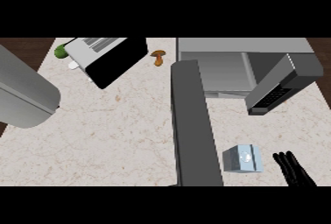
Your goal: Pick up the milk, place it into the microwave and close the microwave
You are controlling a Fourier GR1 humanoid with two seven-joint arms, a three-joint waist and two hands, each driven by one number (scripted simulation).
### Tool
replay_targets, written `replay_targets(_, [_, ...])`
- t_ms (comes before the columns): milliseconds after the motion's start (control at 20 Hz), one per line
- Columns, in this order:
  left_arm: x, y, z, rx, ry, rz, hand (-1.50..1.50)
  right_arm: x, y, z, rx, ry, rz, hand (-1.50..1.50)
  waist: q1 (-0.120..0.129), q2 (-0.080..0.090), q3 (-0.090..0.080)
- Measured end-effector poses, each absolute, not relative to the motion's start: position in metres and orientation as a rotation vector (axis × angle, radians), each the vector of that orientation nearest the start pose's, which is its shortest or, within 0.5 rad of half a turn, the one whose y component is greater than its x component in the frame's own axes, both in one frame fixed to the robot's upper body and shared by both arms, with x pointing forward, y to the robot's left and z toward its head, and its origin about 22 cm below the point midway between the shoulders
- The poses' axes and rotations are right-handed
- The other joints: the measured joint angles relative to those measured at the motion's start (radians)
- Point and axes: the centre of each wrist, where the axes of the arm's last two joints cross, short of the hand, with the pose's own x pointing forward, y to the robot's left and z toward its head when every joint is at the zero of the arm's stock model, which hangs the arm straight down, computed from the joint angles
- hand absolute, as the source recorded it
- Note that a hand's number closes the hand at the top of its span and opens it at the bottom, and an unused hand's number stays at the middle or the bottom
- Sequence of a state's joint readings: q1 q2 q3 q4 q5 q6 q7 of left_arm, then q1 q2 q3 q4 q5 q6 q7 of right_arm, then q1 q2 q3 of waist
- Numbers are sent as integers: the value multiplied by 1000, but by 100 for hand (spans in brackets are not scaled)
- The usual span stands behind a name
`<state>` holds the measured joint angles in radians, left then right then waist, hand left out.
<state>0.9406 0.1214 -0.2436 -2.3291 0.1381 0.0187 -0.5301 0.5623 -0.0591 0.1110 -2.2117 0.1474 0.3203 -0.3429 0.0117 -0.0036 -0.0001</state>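
The milk is a small pale blue carton standing on the counter near the front edge, right of centre. My right hand comes in from the lower right, open with its fingers straight, just right of the carton and apart from it. The microwave stands at the back right with its grey inside showing. Its door is swung wide open and runs as a long dark slab toward the front edge, just left of the milk. A tall grey rounded object stands at the far left; my left arm is out of view.
A keypad panel juts out on the microwave's right side. At the back left a tilted grey and black appliance lies with a green item beside it. A brown mushroom sits between it and the microwave.
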Motion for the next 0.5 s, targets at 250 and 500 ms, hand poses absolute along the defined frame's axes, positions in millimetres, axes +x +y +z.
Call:
replay_targets(250, [23,243,68,77,-1985,171,-150,127,-244,46,7,-1952,391,-150,4,0,0])
replay_targets(500, [16,245,65,80,-1988,178,-150,145,-247,30,-46,-1938,392,-150,2,1,0])
